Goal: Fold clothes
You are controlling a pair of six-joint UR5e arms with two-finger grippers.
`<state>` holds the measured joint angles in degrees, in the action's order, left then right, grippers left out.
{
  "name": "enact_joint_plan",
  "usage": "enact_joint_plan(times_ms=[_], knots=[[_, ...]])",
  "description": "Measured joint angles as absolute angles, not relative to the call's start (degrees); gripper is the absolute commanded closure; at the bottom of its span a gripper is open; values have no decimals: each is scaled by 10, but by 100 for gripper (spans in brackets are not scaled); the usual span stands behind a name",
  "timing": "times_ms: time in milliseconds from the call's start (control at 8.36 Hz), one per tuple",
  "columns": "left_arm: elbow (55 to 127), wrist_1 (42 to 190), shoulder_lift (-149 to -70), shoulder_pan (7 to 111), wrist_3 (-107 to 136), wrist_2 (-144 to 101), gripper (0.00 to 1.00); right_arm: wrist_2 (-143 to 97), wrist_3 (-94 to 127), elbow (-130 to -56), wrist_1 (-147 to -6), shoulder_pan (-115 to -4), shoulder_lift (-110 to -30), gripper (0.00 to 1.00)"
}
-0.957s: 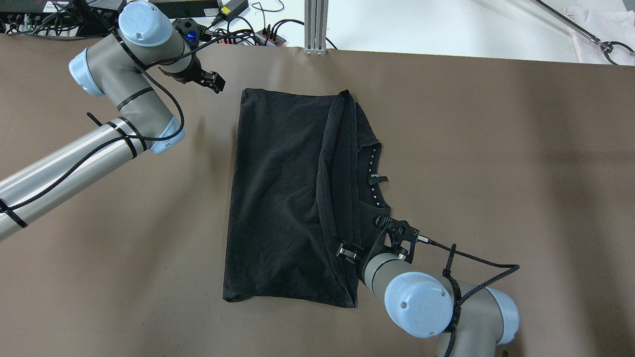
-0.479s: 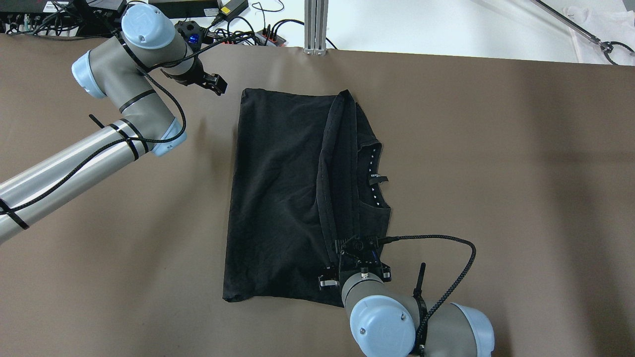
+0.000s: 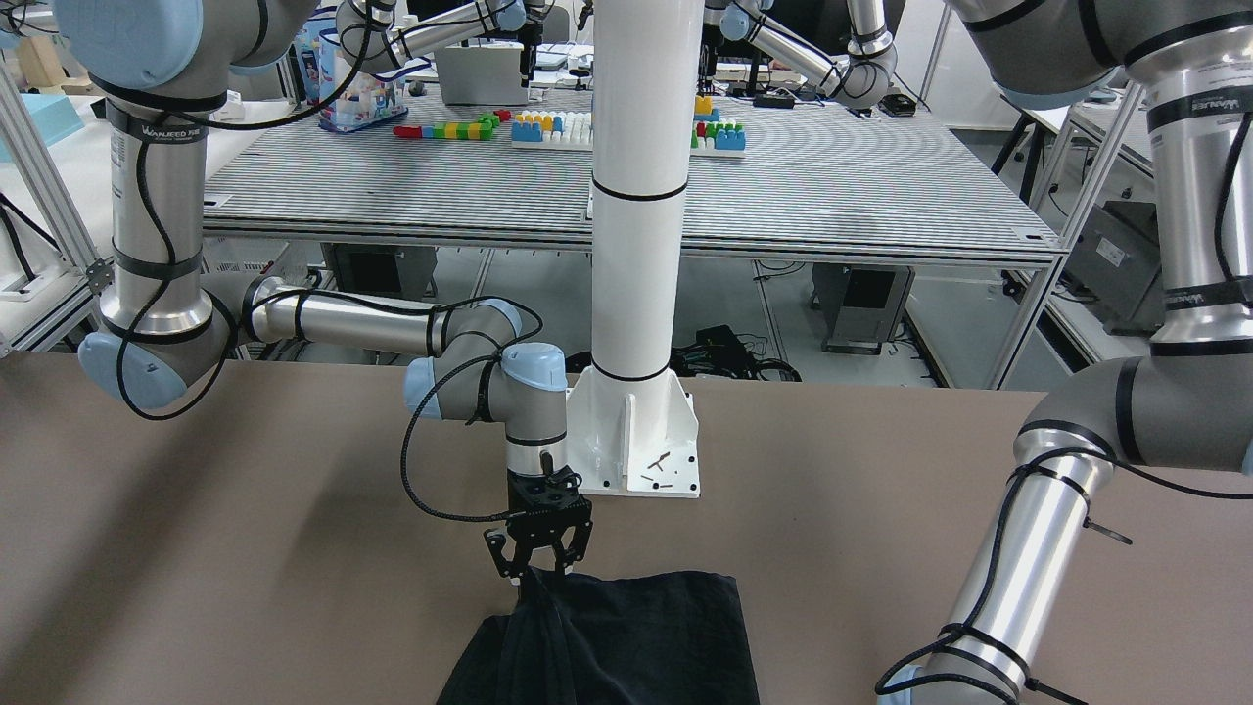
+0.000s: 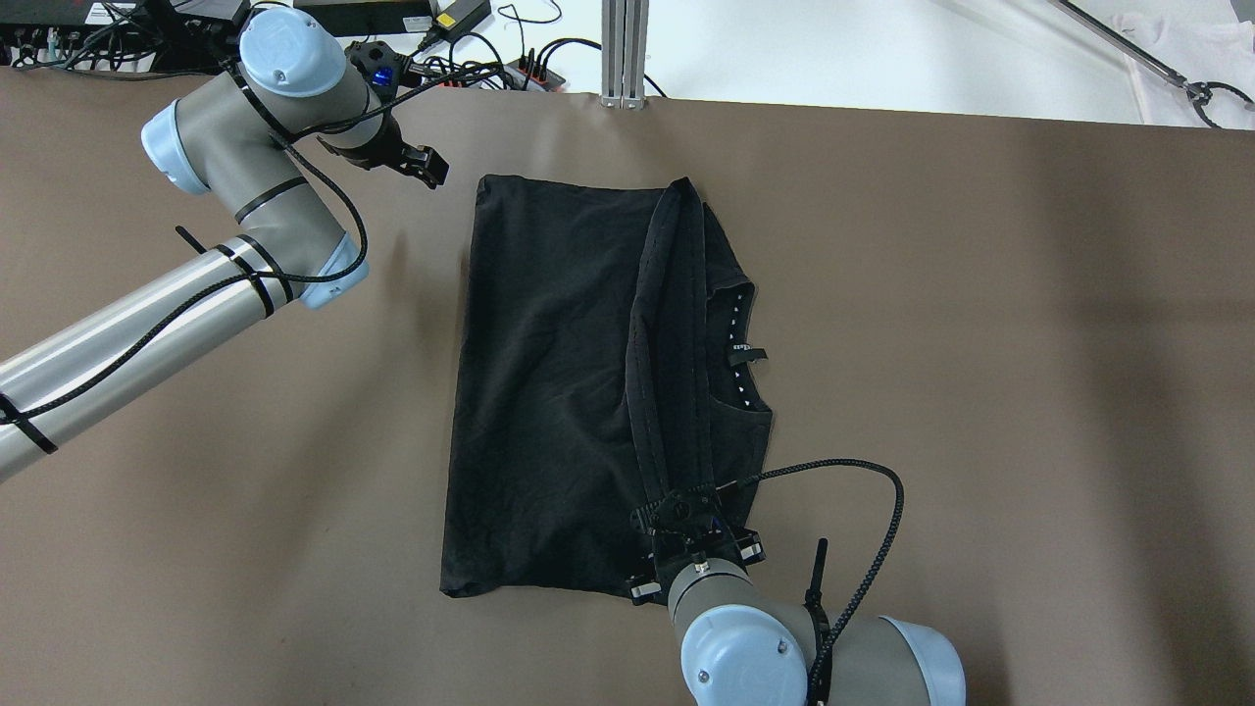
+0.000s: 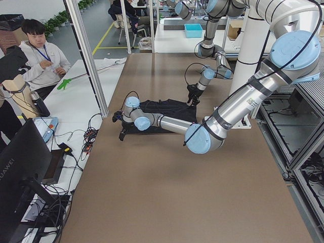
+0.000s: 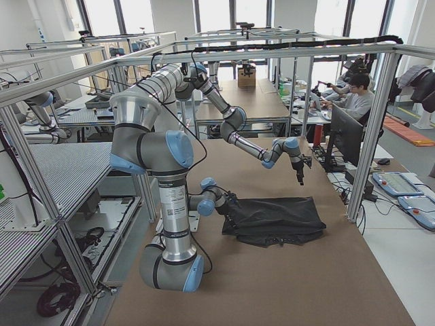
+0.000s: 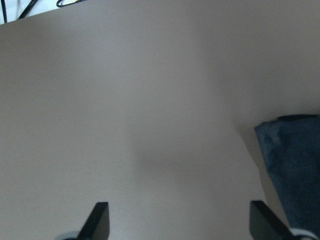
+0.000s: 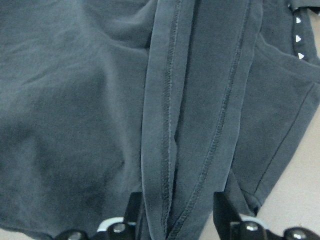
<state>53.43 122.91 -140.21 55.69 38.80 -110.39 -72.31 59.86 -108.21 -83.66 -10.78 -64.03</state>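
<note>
Looks abt half done w/ clothes (image 4: 549, 373) folded once, right gripper (image 3: 536, 571) closing on their robot-side hem, left gripper (image 7: 179, 220) spread off their far corner, 2nd fold pending.

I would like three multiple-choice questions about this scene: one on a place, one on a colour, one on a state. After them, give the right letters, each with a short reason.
1. Where is the right gripper?
A. Raised high, away from any fabric
B. At the edge of the clothes nearest the robot
C. At the edge farthest from the robot

2. What colour are the clothes?
A. White
B. Red
C. Black

3. What is the state of the left gripper?
A. Open and empty
B. Shut on a sleeve
C. Holding a toy block

Answers:
1 B: the overhead view shows it on the hem band at the near edge.
2 C: the fabric looks black or very dark in every view.
3 A: its wrist view shows the fingers wide apart over the bare table, with nothing between them.
</note>
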Motion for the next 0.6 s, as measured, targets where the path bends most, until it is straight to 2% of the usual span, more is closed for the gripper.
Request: enact_joint_plan(times_ms=[479,598], knots=[[534,1230,-1399,556,388,-1104,0,-722,592,-1062,-837,-100,-630,88],[535,1230,-1398,556,388,-1104,0,-722,592,-1058,-837,-99,-629,95]])
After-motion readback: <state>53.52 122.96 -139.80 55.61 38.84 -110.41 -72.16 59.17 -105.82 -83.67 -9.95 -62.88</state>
